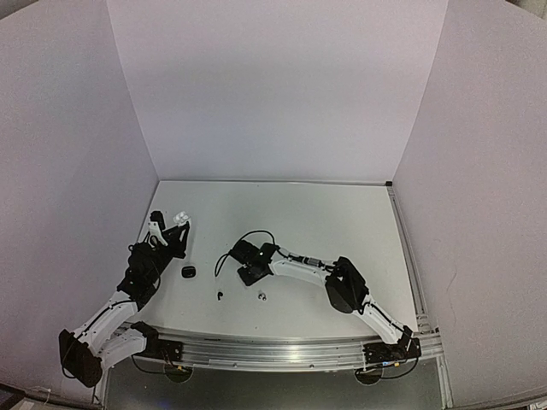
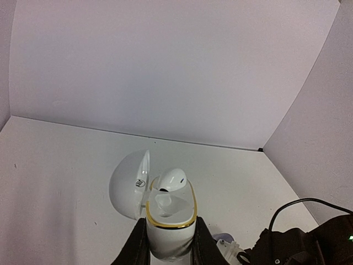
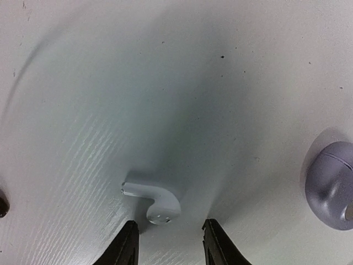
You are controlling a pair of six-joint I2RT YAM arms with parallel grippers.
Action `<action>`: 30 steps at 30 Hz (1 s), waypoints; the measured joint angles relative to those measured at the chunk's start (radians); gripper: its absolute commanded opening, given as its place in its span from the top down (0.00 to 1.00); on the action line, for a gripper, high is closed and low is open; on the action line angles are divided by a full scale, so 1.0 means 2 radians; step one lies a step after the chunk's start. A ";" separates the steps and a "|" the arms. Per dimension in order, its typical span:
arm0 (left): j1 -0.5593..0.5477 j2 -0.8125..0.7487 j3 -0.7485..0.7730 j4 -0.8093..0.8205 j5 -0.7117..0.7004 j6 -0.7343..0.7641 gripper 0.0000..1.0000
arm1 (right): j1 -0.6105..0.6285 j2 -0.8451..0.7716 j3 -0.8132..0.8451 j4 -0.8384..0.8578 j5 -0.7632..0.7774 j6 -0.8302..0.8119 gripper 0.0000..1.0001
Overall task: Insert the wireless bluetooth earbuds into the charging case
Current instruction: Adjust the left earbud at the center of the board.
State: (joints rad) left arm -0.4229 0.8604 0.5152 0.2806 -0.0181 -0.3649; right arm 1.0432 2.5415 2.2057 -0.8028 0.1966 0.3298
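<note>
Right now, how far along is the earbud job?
Done: one white earbud rests in the open white case, maybe not fully seated. In hand: the left gripper holds that case; the right gripper hovers open over a second white earbud. Left: picking it up and filling the empty slot.

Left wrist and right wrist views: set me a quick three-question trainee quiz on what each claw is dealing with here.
1. True or false: the white charging case gripped by the left claw has its lid closed.
2. What lies on the table between the open fingers of the right claw? A) a white earbud B) a black earbud C) nothing
3. Fill in: the number of earbuds sitting in the case is ___.
Key: 1 false, the lid stands open; 2 A; 3 one, the seated bud, which is white.
</note>
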 measured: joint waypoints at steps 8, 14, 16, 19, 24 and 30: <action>0.000 0.003 0.000 0.000 0.000 0.000 1.00 | -0.006 0.008 0.013 0.001 0.007 -0.007 0.65; 0.000 0.003 0.000 0.000 0.000 0.000 1.00 | -0.010 0.008 0.012 0.001 0.020 -0.009 0.65; 0.000 0.003 0.000 0.000 0.003 0.000 1.00 | -0.012 0.008 0.012 0.002 0.026 -0.010 0.65; 0.000 0.003 0.000 0.000 0.011 0.000 1.00 | -0.017 0.008 0.011 0.002 0.031 -0.013 0.65; -0.001 0.003 0.000 0.000 0.013 0.000 1.00 | -0.023 0.008 0.012 0.002 0.027 -0.017 0.64; -0.001 0.003 0.000 0.000 0.013 0.000 1.00 | -0.023 0.006 0.010 0.002 0.024 -0.010 0.64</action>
State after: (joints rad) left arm -0.4248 0.8654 0.5152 0.2806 0.0082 -0.3656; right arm 0.9970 2.5544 2.2265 -0.7996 0.2451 0.3102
